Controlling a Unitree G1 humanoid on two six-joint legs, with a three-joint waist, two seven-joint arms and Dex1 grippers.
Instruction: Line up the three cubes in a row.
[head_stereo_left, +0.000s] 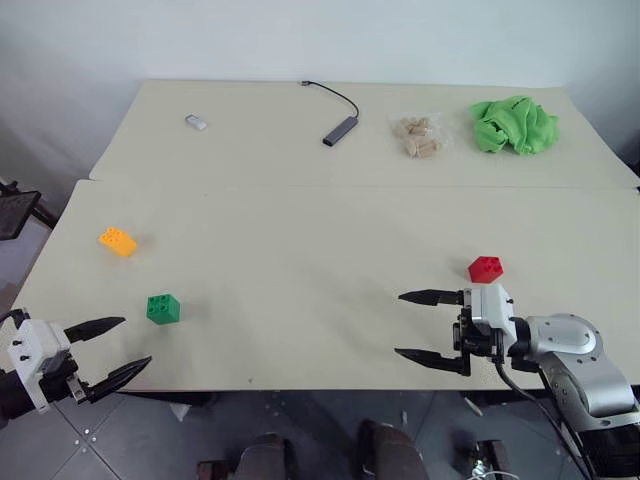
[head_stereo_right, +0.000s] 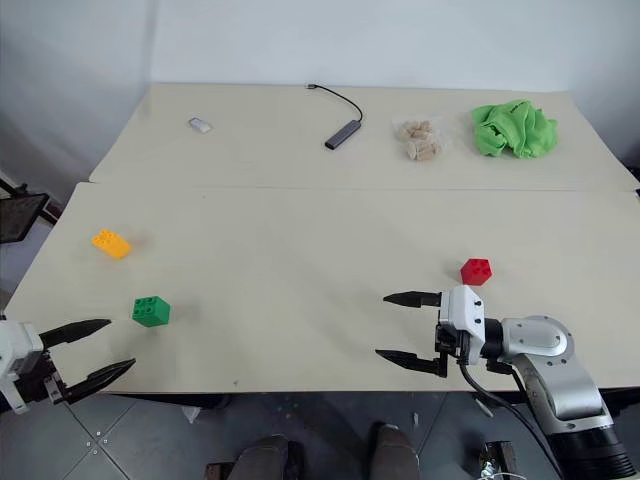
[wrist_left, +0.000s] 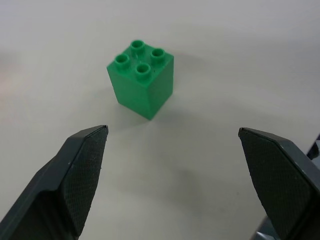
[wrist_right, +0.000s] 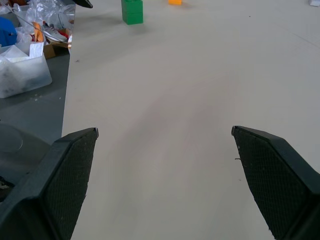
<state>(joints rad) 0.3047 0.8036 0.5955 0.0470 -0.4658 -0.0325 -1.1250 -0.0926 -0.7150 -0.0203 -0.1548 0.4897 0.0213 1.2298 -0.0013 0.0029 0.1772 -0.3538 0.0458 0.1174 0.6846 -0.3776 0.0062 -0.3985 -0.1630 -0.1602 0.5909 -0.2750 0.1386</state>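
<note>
While the three bricks sit scattered and far from any row, the green brick (head_stereo_left: 163, 308) stands upright, studs up, on the pale surface (head_stereo_left: 300, 260), just ahead of the left pincer (head_stereo_left: 110, 350), whose two black fingers are spread wide with nothing between them. From the wrist camera it lies dead ahead of the gap between those fingers, one corner turned toward them, so the left arm looks best placed for it. Beyond it, nearer the surface's left edge, lies the orange-yellow brick (head_stereo_left: 118, 241), cube-like as the other two, set slantwise. Well apart on the other side, the red brick (head_stereo_left: 486, 268) rests close behind the right pincer (head_stereo_left: 422, 326), which also stands wide and empty and points across toward the left, away from the red brick beside its wrist. At the far edge lie a grey adapter with a black cable (head_stereo_left: 340, 129), a small clear bag (head_stereo_left: 420, 136) and a bright green cloth (head_stereo_left: 513, 124).
</note>
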